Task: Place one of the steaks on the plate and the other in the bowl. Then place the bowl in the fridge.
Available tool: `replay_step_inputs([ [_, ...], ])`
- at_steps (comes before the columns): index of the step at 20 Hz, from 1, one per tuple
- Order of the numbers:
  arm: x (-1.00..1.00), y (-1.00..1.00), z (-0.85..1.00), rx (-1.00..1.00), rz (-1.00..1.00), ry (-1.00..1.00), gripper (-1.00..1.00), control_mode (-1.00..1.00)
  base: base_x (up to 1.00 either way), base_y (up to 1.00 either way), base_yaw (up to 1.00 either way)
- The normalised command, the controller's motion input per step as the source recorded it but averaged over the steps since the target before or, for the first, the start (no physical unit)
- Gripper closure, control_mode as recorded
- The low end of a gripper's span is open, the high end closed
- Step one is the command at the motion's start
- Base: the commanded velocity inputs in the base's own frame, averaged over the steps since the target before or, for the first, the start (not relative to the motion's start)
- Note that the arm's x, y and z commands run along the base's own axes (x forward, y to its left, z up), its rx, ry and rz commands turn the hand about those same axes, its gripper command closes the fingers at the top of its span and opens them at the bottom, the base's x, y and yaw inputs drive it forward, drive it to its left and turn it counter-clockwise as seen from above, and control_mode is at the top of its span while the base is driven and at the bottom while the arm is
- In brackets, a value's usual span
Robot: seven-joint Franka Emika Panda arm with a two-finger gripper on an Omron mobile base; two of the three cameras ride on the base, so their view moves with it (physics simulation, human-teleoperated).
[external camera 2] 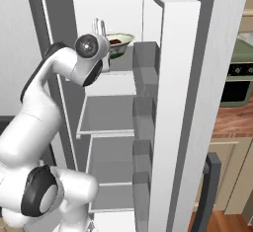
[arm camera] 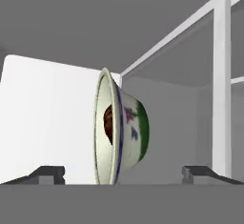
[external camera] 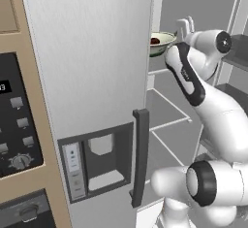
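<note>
End effector [arm camera: 121, 173] spread wide around the bowl [external camera: 161, 41] on the fridge [external camera 2: 148, 102] shelf; pulling back crooked could, seemingly, clip its rim.

The bowl [arm camera: 121, 132] looks like glazed ceramic, smooth and glossy, with painted flowers. The fridge [external camera: 87, 52] has a matt brushed-metal door and smooth matt shelves. The robot arm [external camera 2: 34, 112] is glossy white plastic.

Even, shadowless, slightly soft rendering
</note>
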Motion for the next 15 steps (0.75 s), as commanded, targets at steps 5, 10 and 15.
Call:
replay_step_inputs([
  [5, -1.0, 0.15, 0.24, -0.01, 0.0, 0.0, -1.0, -1.0, 0.0, 0.0, 0.0],
  [10, -1.0, 0.3, 0.13, -0.06, 0.0, 0.07, -1.0, -1.0, 0.0, 0.0, 0.0],
  [15, -1.0, 0.25, -0.21, -0.01, 0.01, 0.33, -1.0, -1.0, 0.0, 0.0, 0.0],
])
